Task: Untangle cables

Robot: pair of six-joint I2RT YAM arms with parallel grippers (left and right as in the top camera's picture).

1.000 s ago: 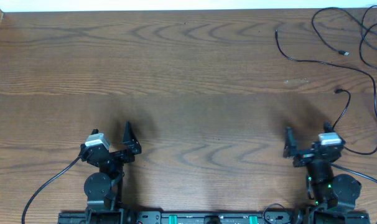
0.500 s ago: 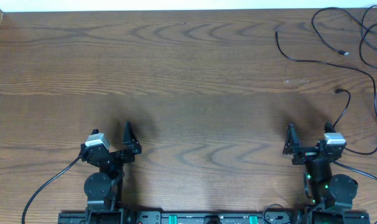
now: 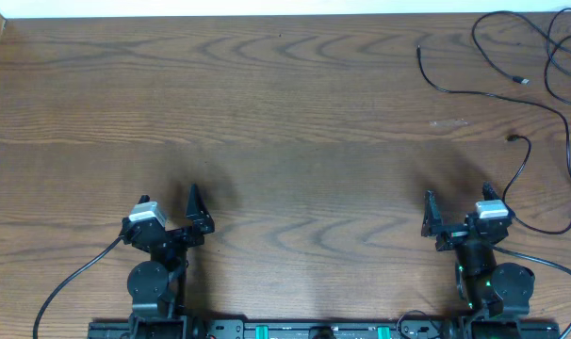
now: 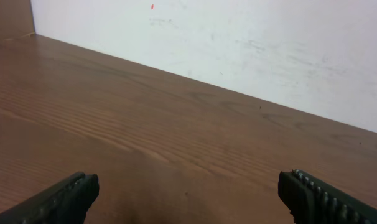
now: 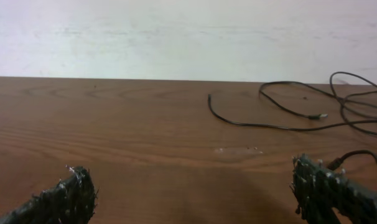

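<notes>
Right gripper (image 3: 458, 201): spread wide, empty, shifted toward nine o'clock.
Left gripper (image 3: 168, 215): released, unmoved.
Thin black cables (image 3: 474, 93): unchanged at two o'clock, brown wooden table (image 3: 267, 113).

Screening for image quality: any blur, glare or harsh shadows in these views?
Overhead: sharp, even light, only faint soft shadows on the table; cables crisp. Left wrist: near fingertips blurred, wood grain clear. Right wrist: mildly hazy, white wall bright without glare.

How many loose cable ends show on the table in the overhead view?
3, all far right: leftmost end, middle plug, nearest plug beyond the right gripper. Cables leave the frame, so more may be hidden.
</notes>
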